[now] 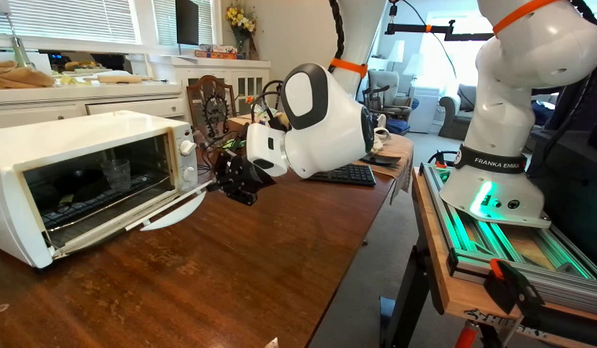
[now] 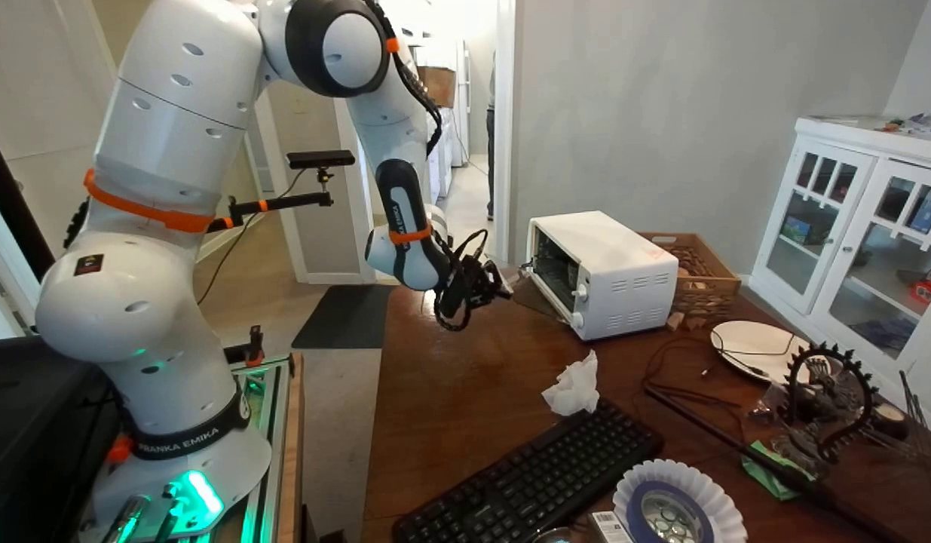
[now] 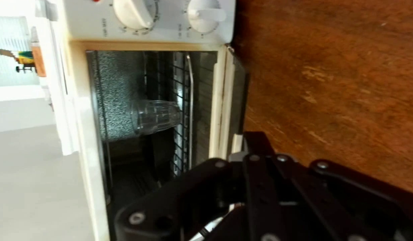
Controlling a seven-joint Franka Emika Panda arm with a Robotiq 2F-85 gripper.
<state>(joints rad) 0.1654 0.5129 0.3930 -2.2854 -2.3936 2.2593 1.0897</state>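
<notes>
one oven (image 1: pixel 76 137), white, set on a wooden table (image 1: pixel 230 270); one door (image 1: pixel 170 205), hung from the oven's lower front, let down outward, nearly level as far as can be told; one handle (image 1: pixel 175 220), pale and curved, fixed along the door's free edge; one gripper (image 1: pixel 216 185), placed at the door's free corner on the side of the knobs (image 3: pixel 134 13), apparently touching; jaws narrow, no gap being seen, though whether the edge is pinched or merely pressed cannot be told; one glass (image 3: pixel 158 117), stood upright on the rack (image 3: pixel 179 140) inside; handling, as judged: the door is best guided slowly along its own arc, the wrist being turned to match; contact should be kept at the free edge, where less force is needed; jolts should be avoided, lest the glass be tipped.
</notes>
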